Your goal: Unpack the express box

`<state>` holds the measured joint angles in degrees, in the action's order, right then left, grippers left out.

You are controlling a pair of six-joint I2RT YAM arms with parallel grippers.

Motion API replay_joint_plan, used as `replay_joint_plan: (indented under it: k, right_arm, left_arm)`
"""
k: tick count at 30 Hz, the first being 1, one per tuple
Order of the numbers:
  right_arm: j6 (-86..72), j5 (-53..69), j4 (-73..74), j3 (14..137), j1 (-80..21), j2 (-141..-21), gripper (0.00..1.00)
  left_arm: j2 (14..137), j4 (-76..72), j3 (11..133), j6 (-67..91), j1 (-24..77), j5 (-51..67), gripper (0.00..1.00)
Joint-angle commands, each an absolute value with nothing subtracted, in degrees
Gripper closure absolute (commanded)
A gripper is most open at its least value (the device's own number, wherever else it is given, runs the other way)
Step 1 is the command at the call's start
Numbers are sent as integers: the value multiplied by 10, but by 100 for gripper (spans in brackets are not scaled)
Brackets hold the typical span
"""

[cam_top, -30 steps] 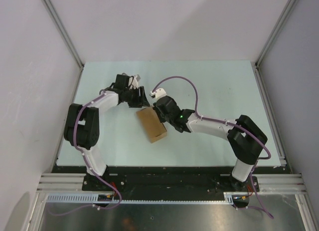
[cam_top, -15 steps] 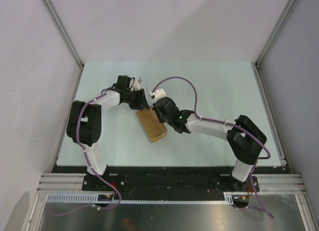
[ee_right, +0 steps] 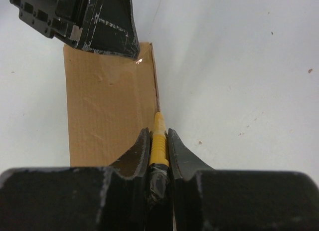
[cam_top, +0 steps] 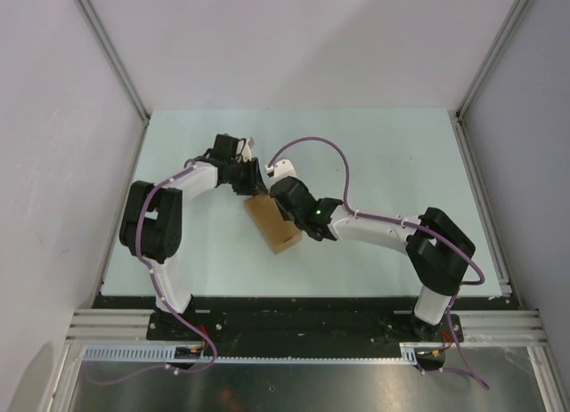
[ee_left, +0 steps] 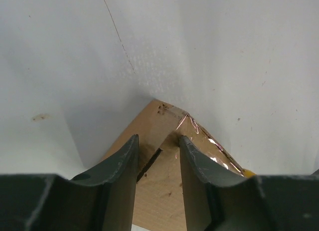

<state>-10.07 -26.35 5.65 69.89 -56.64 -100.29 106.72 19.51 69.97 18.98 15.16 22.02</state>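
The express box (cam_top: 272, 223) lies flat on a pale green table (cam_top: 383, 163) between white walls (cam_top: 294, 38). The left gripper (ee_left: 158, 151) hovers part-open over its corner; the right gripper (ee_right: 158, 135) clamps a yellow knife (ee_right: 159, 126).

Bright, even light with soft shadows; small glare on the express box (ee_left: 167, 181).

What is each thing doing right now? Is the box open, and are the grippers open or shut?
express box, lying flat, lid down.
left gripper, jaws apart over a corner of the box.
right gripper, shut on the utility knife.
utility knife, held, tip at the box's side edge.
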Motion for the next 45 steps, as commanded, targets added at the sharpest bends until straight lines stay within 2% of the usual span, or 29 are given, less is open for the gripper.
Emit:
replay_joint_plan:
  k: [1,45]
  right_arm:
    - [-106,-292,90,720,-578,-988,100]
    - [-159,-272,163,570,-615,-860,100]
  left_arm:
    - [1084,234,687,180,154,114,62]
    - [1091,237,691,176,158,98,66]
